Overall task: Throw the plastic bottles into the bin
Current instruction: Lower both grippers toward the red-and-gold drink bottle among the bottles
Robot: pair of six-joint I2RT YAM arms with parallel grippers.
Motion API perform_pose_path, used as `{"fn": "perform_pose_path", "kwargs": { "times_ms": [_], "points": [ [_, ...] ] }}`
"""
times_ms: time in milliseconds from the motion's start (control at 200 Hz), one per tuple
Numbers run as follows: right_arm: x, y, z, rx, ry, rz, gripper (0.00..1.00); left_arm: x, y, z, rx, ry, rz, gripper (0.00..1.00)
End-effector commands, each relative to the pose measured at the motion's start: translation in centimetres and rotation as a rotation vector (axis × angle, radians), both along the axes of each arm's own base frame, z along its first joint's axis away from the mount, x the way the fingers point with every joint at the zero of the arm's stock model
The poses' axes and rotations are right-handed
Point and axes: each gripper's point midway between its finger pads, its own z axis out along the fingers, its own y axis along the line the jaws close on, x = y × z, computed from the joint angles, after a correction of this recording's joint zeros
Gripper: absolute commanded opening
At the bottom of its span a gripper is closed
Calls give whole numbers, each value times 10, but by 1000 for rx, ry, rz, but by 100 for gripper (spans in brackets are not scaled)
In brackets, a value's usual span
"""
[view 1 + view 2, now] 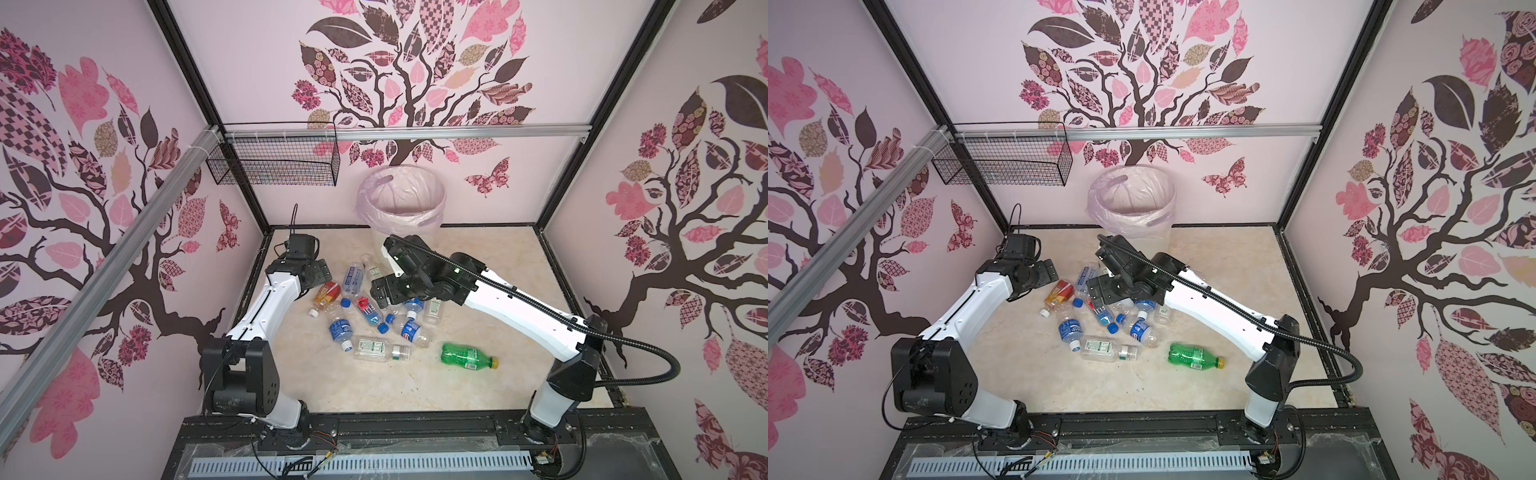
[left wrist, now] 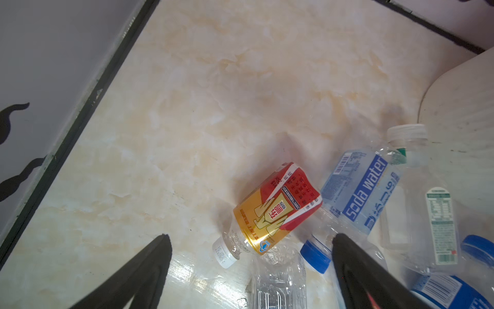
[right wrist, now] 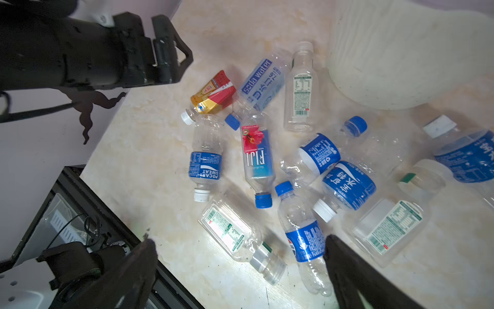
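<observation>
Fingers spread wide on both, nothing held: left gripper (image 2: 251, 238) beside the red-gold bottle (image 2: 275, 211), right gripper (image 3: 239, 239) above the bottles (image 1: 370, 313). They lie loose on the table (image 1: 374, 386) in front of the bin (image 1: 432, 218); green bottle (image 1: 465, 356) sits apart.

Plastic bottles (image 1: 370, 316) crowded the bench's (image 1: 374, 390) middle, many touching. The bin (image 1: 432, 216) blocked the far edge's centre. Room lay open along the near edge and right side, save one green bottle (image 1: 465, 356).
</observation>
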Motion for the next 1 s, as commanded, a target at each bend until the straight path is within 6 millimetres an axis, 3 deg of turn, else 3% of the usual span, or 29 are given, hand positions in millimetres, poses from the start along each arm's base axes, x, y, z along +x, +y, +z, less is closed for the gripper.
{"fn": "perform_pose_path", "kwargs": {
  "times_ms": [0, 135, 295, 745, 995],
  "points": [
    [7, 13, 0, 23, 24, -21, 99, 2, -5, -20, -41, 32, -44, 97],
    [7, 21, -5, 59, 54, -28, 100, 2, -16, -44, -87, 75, -86, 97],
    [4, 23, -15, 63, 74, -19, 100, 1, -22, -60, -106, 118, -130, 97],
    [8, 34, -20, 10, 62, 59, 99, 0, -24, -85, -93, 191, -183, 88],
    [8, 32, -23, 21, 58, 37, 99, 9, -23, -93, -85, 218, -177, 82]
  ]
}}
